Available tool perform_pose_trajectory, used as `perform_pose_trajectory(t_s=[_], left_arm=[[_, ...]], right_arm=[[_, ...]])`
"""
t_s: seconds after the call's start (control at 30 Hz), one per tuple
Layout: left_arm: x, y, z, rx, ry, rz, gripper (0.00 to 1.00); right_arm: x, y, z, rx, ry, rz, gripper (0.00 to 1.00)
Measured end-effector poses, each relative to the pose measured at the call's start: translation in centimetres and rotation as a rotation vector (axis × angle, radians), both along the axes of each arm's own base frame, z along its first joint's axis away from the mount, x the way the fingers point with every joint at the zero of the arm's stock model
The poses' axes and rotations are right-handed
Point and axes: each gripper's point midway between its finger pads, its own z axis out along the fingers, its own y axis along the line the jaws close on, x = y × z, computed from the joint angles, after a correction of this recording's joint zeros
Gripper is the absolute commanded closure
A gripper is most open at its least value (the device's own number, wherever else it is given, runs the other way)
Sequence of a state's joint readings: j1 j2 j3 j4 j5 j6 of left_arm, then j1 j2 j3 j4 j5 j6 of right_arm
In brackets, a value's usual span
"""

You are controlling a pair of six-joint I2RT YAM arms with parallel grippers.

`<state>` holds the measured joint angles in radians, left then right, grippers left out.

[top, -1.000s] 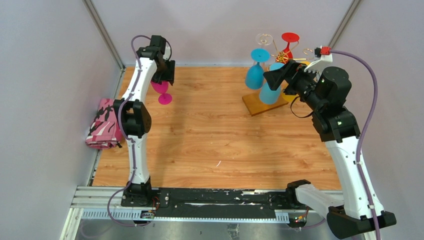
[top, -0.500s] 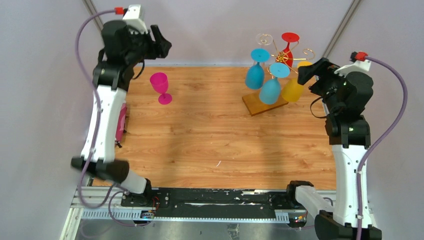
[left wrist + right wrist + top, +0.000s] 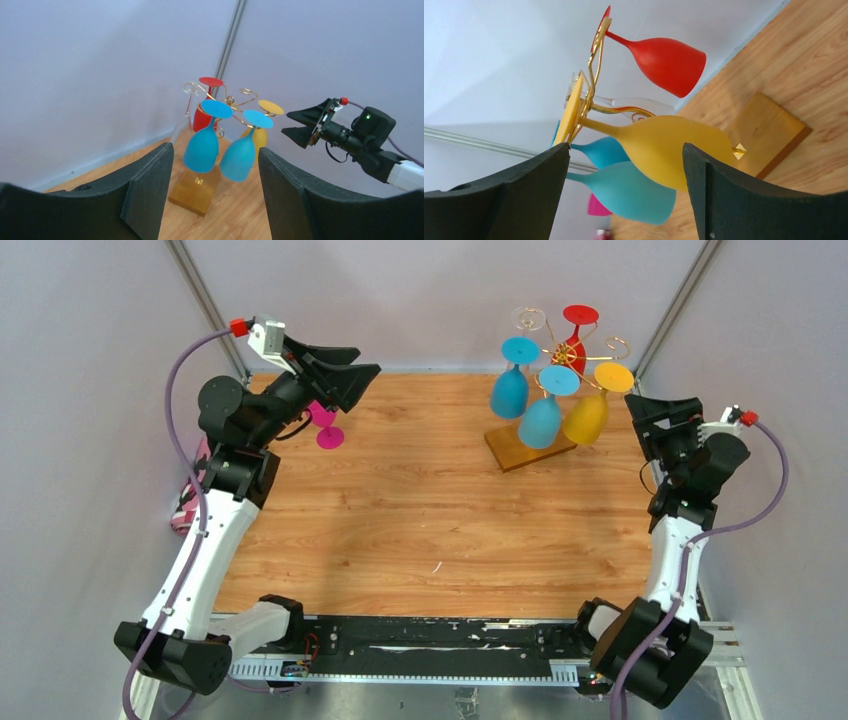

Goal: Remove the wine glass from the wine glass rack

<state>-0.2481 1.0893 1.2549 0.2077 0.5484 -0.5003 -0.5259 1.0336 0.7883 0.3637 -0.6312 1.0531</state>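
Top view, rack (image 3: 512,453): stands at the far right of the table (image 3: 420,520); gold wire on a brown wood base.
Hanging glasses: 5 hang upside down on the wire: far blue glass (image 3: 509,392), near blue glass (image 3: 541,421), yellow glass (image 3: 587,418), red glass (image 3: 580,314), clear glass (image 3: 527,318).
Pink glass (image 3: 329,436): stands upright on the table at the far left, well apart from the rack, partly hidden under the left gripper.
Left gripper (image 3: 352,368): up in the air over the pink glass; jaws wide, holding nothing.
Right gripper (image 3: 647,420): in the air just right of the yellow glass, not touching it; jaws apart, holding nothing.
Cloth (image 3: 190,508): pink and patterned, at the left edge beside the left arm.

Left wrist view, fingers (image 3: 145,190): 2 black ones at the bottom, far apart, nothing between them.
Rack (image 3: 192,192): far off across the table, base flat on the wood.
Glasses: 2 blue in front (image 3: 201,147) (image 3: 239,155), yellow (image 3: 258,139) and red (image 3: 201,120) behind, clear one on the left but hard to see.
Right gripper (image 3: 292,123): right of the rack, pointing at it, jaws open.

Right wrist view, fingers (image 3: 764,200): 2 black ones, wide apart, gripping nothing.
Picture: turned on its side.
Yellow glass (image 3: 664,147): closest, hanging from the wire, not touched.
Red glass (image 3: 669,62): on the far side of the rack.
Blue glasses (image 3: 624,192): behind the yellow one.
Clear glass (image 3: 644,104): between red and yellow.
Base (image 3: 769,131): flat on the table.
Pink glass (image 3: 596,206): a small bit shows far behind.
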Motion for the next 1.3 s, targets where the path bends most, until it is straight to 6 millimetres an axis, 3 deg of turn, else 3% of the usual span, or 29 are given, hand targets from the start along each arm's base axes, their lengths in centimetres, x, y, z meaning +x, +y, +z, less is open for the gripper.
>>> perform_pose_trajectory(t_s=[0.13, 0.37, 0.53, 0.7, 0.83, 0.93, 1.3], left_arm=[[0.6, -0.4, -1.6, 0.006, 0.044, -0.018, 0.34], [0.2, -0.5, -1.4, 0.001, 0.022, -0.027, 0.35], [0.4, -0.5, -2.3, 0.003, 0.034, -0.026, 0.36], [0.6, -0.6, -3.3, 0.009, 0.055, -0.025, 0.36], [0.8, -0.5, -3.7, 0.012, 0.062, -0.020, 0.36], [0.9, -0.5, -4.1, 0.016, 0.067, -0.019, 0.36], [0.8, -0.4, -4.2, 0.019, 0.064, -0.011, 0.36]], right_arm=[[0.3, -1.6, -0.9, 0.189, -0.066, 0.031, 0.14], [0.3, -1.3, 2.5, 0.288, -0.237, 0.142, 0.22], [0.9, -1.3, 3.4, 0.338, -0.279, 0.215, 0.29], [1.7, -0.8, 4.9, 0.323, -0.284, 0.273, 0.44], [2.5, 1.1, 6.5, 0.261, -0.275, 0.331, 0.44], [3.0, 2.1, 6.4, 0.223, -0.241, 0.344, 0.44], [2.6, 2.6, 6.0, 0.157, -0.204, 0.322, 0.43]])
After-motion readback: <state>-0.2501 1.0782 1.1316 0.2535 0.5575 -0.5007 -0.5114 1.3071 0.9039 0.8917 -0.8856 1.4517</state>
